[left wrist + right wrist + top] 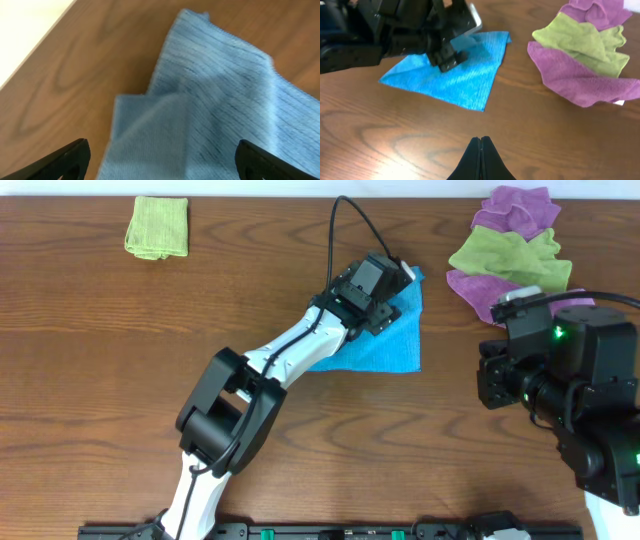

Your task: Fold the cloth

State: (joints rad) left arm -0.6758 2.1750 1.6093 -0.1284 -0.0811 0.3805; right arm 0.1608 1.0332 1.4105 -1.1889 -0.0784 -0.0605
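From above, the cloth [385, 345] lies on the surface [100, 360] just off centre toward 2 o'clock. The left arm reaches in from 7 o'clock and covers its near-left edge and top corner, so the whole outline cannot be seen. The left pincer [388, 283] hangs over that top corner. Its wrist view shows only the two dark fingertips [75, 155] poking in at the lower corners, spread wide with blue fabric between them and nothing pinched. That view is soft, but a paler flap of the cloth seems to lie doubled over the ribbed layer at 7 o'clock. Whether the fingertips touch the fabric, I cannot tell. The right arm's bulk sits at 3 to 4 o'clock and is cut off by the frame. Its pincer [481, 150] shows only in its own wrist view, with the fingers pressed together, holding nothing and well apart from the cloth. A heap of purple and lime-green cloths [515, 245] lies crumpled out toward 2 o'clock, partly hidden by the right arm. A folded lime-green cloth [158, 227] sits at 10 to 11 o'clock. The surface is dark brown wood grain with a sheen. A pale strip runs beyond its far edge, and a black rail [330, 532] runs along the near edge.
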